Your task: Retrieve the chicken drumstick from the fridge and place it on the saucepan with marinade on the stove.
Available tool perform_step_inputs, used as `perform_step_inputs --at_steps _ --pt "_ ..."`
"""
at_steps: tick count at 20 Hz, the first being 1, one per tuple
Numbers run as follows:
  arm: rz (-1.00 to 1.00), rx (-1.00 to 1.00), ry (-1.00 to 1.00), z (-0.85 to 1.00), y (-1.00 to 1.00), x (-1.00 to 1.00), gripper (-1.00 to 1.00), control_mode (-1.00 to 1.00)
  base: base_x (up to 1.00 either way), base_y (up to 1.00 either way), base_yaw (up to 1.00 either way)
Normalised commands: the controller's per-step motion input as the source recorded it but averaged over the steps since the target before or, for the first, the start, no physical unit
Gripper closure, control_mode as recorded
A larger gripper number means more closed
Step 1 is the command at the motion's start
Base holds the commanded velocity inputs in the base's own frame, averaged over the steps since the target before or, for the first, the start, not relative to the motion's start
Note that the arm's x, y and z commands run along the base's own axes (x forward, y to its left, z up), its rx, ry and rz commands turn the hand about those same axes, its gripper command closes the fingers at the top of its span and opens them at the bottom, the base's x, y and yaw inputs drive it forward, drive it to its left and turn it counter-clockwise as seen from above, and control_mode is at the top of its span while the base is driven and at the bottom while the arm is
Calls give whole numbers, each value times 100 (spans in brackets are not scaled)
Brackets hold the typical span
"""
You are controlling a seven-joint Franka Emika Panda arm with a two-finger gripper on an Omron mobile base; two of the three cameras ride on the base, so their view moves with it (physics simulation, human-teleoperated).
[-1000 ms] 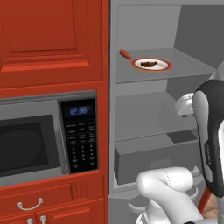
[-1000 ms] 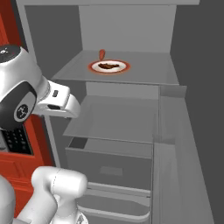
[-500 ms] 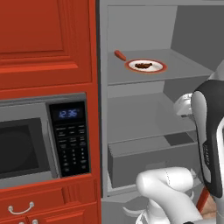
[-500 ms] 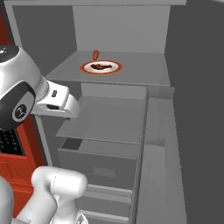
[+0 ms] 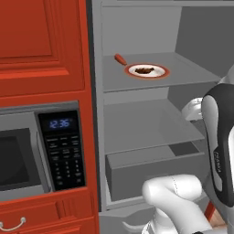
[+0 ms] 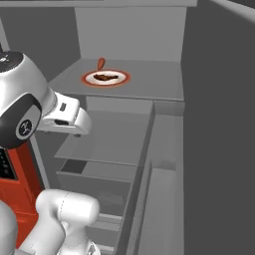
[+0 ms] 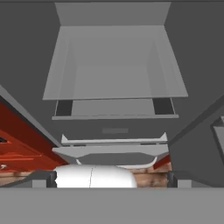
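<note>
The gripper sits low in front of the open fridge (image 5: 151,119), and from here I can't tell whether its fingers are apart or together — the hand view looks down onto a bare grey shelf and a boxy grey drawer (image 7: 114,127). The arm's smooth white shell with dark joints rises beside the fridge opening.

Inside the fridge, on the upper shelf (image 6: 149,84), a round white plate (image 5: 147,70) with an orange rim carries the chicken drumstick (image 5: 144,70) — a small, dark brown, lumpy piece lying at the plate's middle. Just behind the plate, toward the back wall, lies a short orange stick (image 5: 120,59), probably touching the rim, though it is too small to be sure.

The fridge is matte grey throughout, flat-panelled. Beside it stand glossy red panelled cabinets (image 5: 41,45) with a black-fronted microwave (image 5: 41,151) set in them, its clock glowing blue.
</note>
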Motion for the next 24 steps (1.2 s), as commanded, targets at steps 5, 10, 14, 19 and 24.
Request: perform_step_inputs --at_steps 5,10,14,19,24 --pt "0 0 0 0 0 0 -100 100 49 0 0" --pt "0 0 0 0 0 0 -100 100 47 5 -4" --pt "0 0 0 0 0 0 -100 100 0 0 0" --pt "0 0 0 0 0 0 -100 100 0 0 0" --pt "0 0 0 0 0 0 -100 -100 0 0 0"
